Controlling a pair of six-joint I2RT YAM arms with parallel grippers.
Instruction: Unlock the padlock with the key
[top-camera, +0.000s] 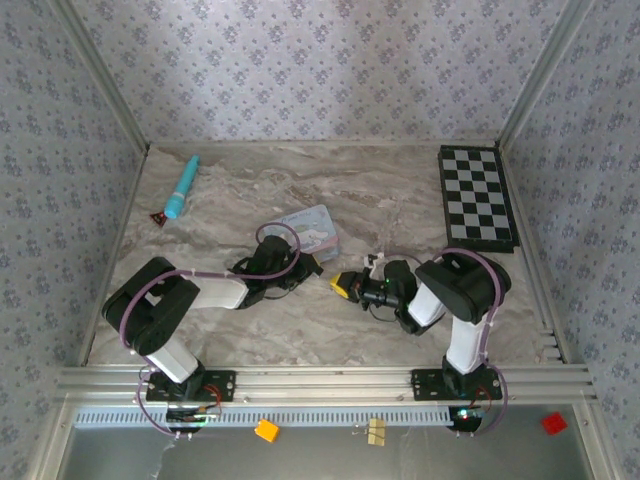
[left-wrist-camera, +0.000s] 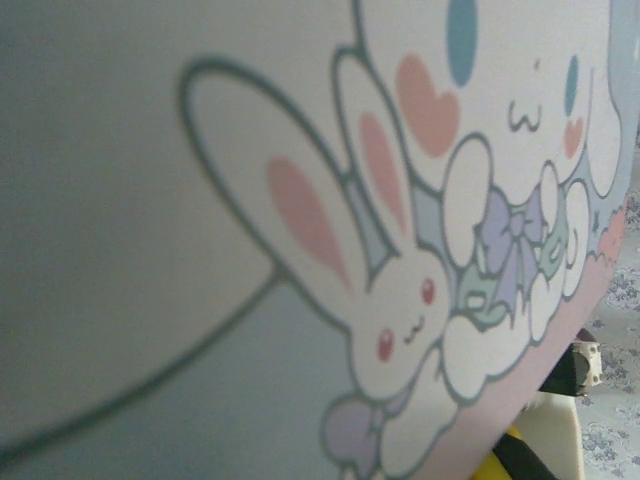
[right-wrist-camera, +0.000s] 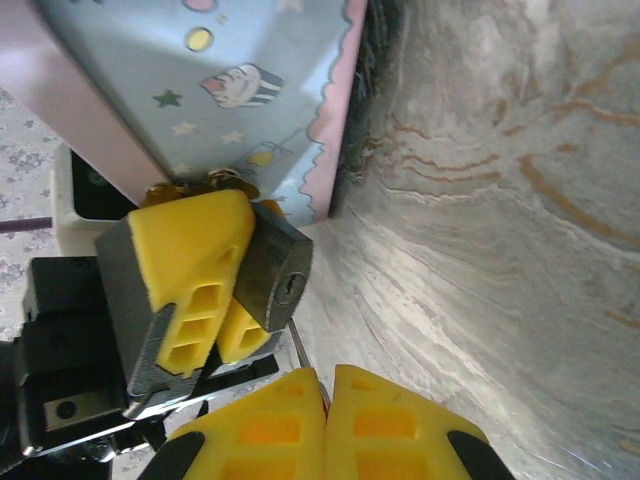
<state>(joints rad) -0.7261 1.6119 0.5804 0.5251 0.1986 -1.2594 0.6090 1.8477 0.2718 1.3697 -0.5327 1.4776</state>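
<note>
Insertion step, by the look of it: key (right-wrist-camera: 299, 350) not yet in the keyhole (right-wrist-camera: 287, 290), just short of it, on the padlock's side away from the tin (right-wrist-camera: 230, 90).

Line up the thin tip with the slot before pushing. Advance slowly and straight along the key's own length. Avoid any tilt, likely to jam the tip on the lock face or twist the body round in its clamp. Brace the padlock (right-wrist-camera: 278, 270) firmly with the left gripper (right-wrist-camera: 225, 300) and turn only once fully seated. Beware of slip too, with so little metal pinched.

Right gripper (right-wrist-camera: 325, 375): yellow fingers pressed together on the key, with just a sliver poking out between them. Left gripper: clamped on the padlock, one yellow finger on either side of the body.

Padlock: a small dark grey block with rounded corners and a round silvery keyhole on the face turned toward the right gripper. Shackle hidden behind the fingers, so impossible to tell whether hooked to anything. Held just under the tin's pink-trimmed edge, very close to it; touching or not, cannot tell. Probably stiff to turn, given the size.
</note>
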